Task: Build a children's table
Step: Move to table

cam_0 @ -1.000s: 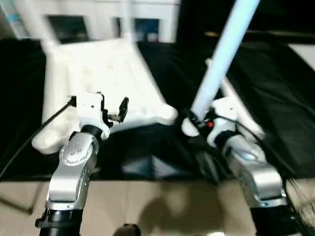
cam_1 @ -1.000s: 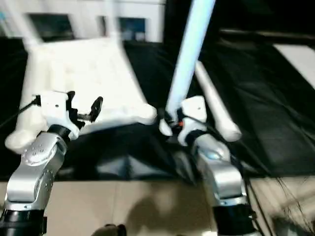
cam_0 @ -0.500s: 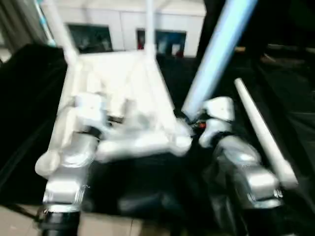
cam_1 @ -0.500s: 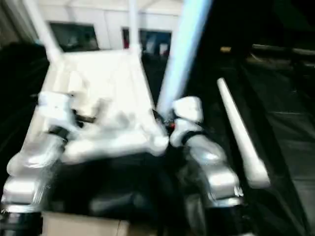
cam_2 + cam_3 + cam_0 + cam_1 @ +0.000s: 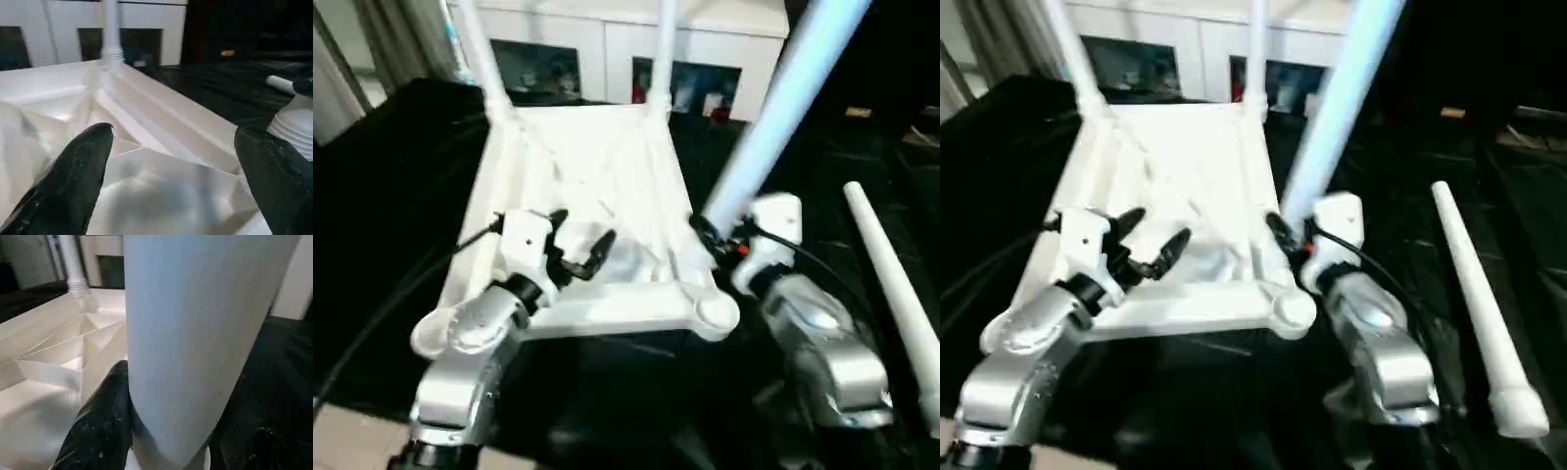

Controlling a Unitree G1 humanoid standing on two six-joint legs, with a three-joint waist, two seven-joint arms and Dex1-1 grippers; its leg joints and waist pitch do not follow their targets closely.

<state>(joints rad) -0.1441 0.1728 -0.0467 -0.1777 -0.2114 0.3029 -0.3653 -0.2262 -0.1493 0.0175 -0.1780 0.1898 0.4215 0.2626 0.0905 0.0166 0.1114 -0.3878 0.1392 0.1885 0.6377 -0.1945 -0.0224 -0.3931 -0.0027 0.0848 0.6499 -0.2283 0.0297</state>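
The children's table lies upside down on black cloth, its white ribbed underside [image 5: 597,166] facing up. Two white legs [image 5: 484,59] [image 5: 661,49] stand upright in its far corner sockets. My right gripper [image 5: 705,230] is shut on a third leg [image 5: 773,117], which slants up to the right. That leg's lower end hangs over the tabletop's right rim, just behind the near right socket [image 5: 715,313]. One black finger [image 5: 105,416] presses against this leg [image 5: 195,333]. My left gripper [image 5: 582,230] stands open over the near part of the underside [image 5: 146,171], holding nothing. A fourth leg [image 5: 891,284] lies loose on the cloth to the right.
A white cabinet [image 5: 607,39] with dark openings stands behind the table. Black cloth [image 5: 382,196] covers the work surface on all sides. A cable [image 5: 391,294] runs from my left wrist across the cloth. Pale floor [image 5: 342,441] shows at the near left.
The whole view has shifted. Against the tabletop, my right gripper and its leg have moved from beside the near right corner to over the right rim. My left gripper now reaches farther over the underside.
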